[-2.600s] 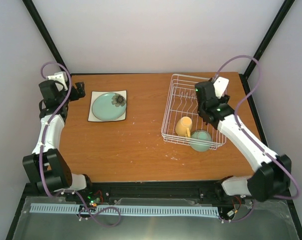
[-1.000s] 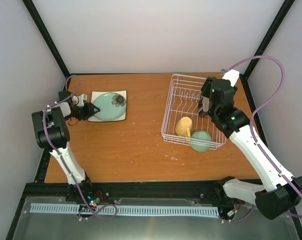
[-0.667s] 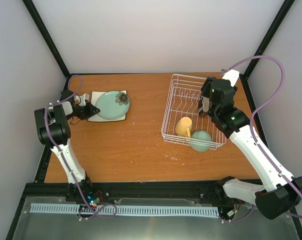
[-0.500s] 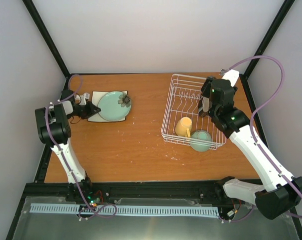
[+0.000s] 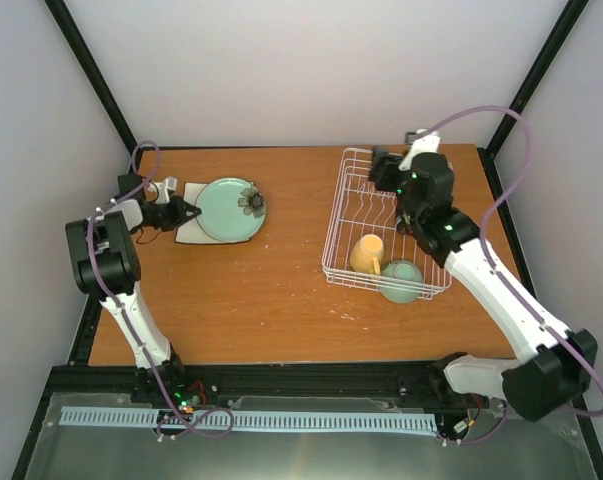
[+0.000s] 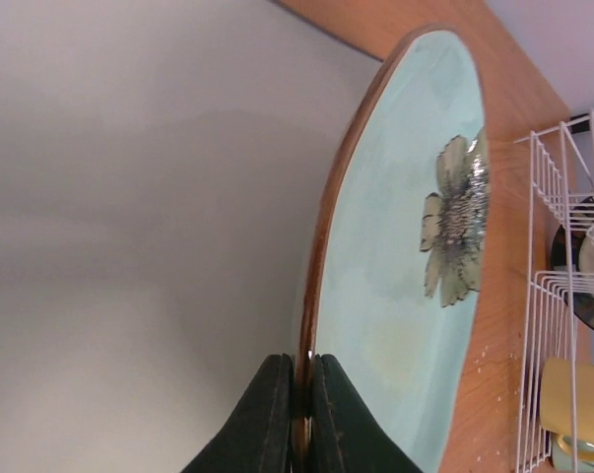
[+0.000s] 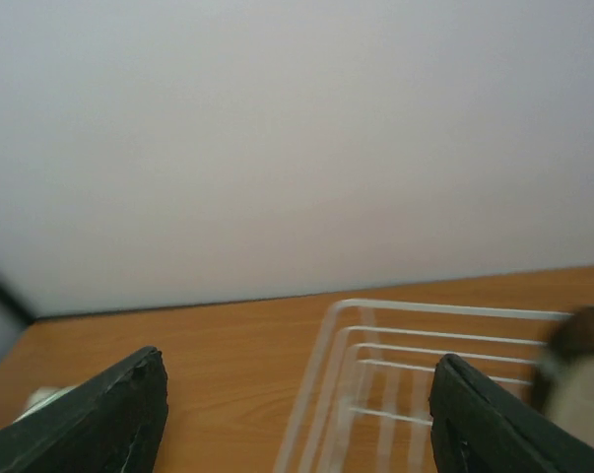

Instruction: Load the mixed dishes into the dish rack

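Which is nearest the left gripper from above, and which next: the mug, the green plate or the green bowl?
1. Green plate: pinched by its rim in the left gripper, far left.
2. Mug: far off to the right, in the rack.
3. Bowl: beside the mug, a little farther right.

Left arm (image 5: 136, 325): white shell links between chunky black joint housings.
Right arm (image 5: 501, 292): the same white links and black joints; small green lights on the black blocks toward 12 o'clock.
Left cable (image 5: 134, 160): thin and purple, looping off the arm at 10 o'clock in the overhead view.
Right cable (image 5: 481, 110): purple, a tall arc at 1 o'clock.
Left gripper (image 6: 301, 363): matte black, slim, tapering.
Right gripper (image 7: 297, 360): matte black, broad, rounded tips.
Left base (image 5: 179, 392): dark mount at 7 o'clock with tiny red and green lights.
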You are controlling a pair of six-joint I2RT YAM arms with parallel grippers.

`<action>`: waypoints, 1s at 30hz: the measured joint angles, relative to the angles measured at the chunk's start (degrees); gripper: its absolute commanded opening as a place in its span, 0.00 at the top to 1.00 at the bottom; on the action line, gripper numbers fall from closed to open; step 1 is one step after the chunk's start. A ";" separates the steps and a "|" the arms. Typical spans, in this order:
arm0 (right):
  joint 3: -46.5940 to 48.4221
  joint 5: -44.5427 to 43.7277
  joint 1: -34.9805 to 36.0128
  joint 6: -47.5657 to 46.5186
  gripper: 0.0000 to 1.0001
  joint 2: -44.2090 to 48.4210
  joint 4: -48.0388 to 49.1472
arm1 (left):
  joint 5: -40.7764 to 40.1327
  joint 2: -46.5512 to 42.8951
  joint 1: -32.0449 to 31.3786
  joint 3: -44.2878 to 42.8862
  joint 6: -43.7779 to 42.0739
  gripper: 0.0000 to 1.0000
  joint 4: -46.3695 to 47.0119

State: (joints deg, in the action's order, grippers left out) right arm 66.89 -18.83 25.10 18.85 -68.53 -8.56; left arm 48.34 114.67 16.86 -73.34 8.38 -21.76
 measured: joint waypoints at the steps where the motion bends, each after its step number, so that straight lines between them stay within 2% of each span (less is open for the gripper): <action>1: 0.17 4.04 0.39 -0.28 0.28 -1.64 1.86 | 0.33 -0.72 -0.02 0.02 -0.24 0.99 0.00; 6: 6.84 22.88 3.58 -1.62 0.28 -15.32 5.35 | 1.79 -2.69 -0.24 0.74 -1.64 0.99 0.13; 10: 17.68 37.05 6.38 -2.16 0.28 -30.42 6.12 | 3.58 -3.10 -0.26 2.25 -2.21 0.99 0.83; 14: 31.89 45.77 9.97 -3.45 0.29 -45.77 1.20 | 4.85 -3.08 -0.26 3.74 -3.21 0.99 1.27; 19: 48.39 50.23 12.46 -6.01 0.29 -59.30 -6.91 | 7.21 -3.08 -0.13 4.20 -4.52 0.99 1.51; 21: 51.93 50.80 13.07 -7.23 0.29 -62.73 -10.23 | 8.28 -3.08 0.11 4.20 -5.09 0.99 1.62; 26: 52.50 49.46 13.20 -9.51 0.29 -64.19 -15.98 | 11.61 -3.08 0.81 4.17 -6.40 0.99 1.62; 30: 51.47 47.36 12.98 -10.80 0.27 -63.23 -15.98 | 15.26 -3.08 2.34 4.07 -7.50 0.99 1.60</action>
State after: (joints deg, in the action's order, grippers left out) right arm 118.37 28.53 38.09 8.05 -131.76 -24.53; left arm 63.59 111.59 19.20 -69.28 0.89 -20.16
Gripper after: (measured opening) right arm 0.710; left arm 0.046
